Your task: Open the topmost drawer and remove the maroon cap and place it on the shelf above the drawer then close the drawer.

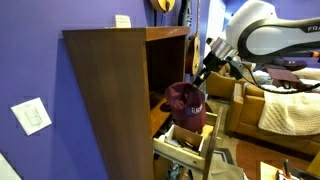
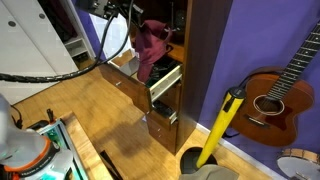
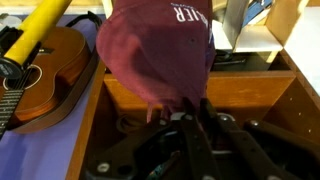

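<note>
The maroon cap (image 1: 185,103) hung clear of all surfaces at the centre of the frame in an exterior view, directly above the topmost drawer (image 1: 186,142) and level with the mouth of the open compartment. In the wrist view the cap filled the upper centre, with its white lettering (image 3: 190,12) inverted at the top edge. The gripper (image 3: 186,110) entered from the bottom centre with its fingers closed on the cap's lower fabric edge. A pinch on the edge was judged adequate because the item is soft and light. The drawer stood pulled out beneath the load, which gave the clearance needed for lifting out. The shelf (image 1: 157,111), in shadow left of the cap, did not yet carry the cap, so placement and drawer closing were judged outstanding. The arm (image 1: 262,30) reached in from the upper right. A guitar (image 2: 275,95) and a yellow-handled object (image 2: 222,125) stood at the right of the frame, well apart from the work zone.
</note>
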### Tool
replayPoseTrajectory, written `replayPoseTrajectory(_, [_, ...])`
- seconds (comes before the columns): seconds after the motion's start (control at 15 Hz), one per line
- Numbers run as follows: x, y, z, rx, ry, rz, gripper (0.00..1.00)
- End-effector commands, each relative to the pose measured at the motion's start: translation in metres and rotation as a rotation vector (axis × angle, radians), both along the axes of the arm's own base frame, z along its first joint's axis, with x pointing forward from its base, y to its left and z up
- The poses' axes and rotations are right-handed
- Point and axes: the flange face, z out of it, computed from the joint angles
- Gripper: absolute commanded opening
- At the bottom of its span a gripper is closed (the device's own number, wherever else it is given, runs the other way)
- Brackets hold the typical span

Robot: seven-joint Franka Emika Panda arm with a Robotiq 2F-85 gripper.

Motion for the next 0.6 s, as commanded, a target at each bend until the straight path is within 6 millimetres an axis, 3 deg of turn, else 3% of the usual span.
replayPoseTrajectory(0.0, [0.006, 0.003, 0.024, 0.022, -0.112, -0.008, 0.03])
replayPoseTrajectory(0.53, [0.04, 0.052, 0.025, 0.123, -0.281, 0.046, 0.03])
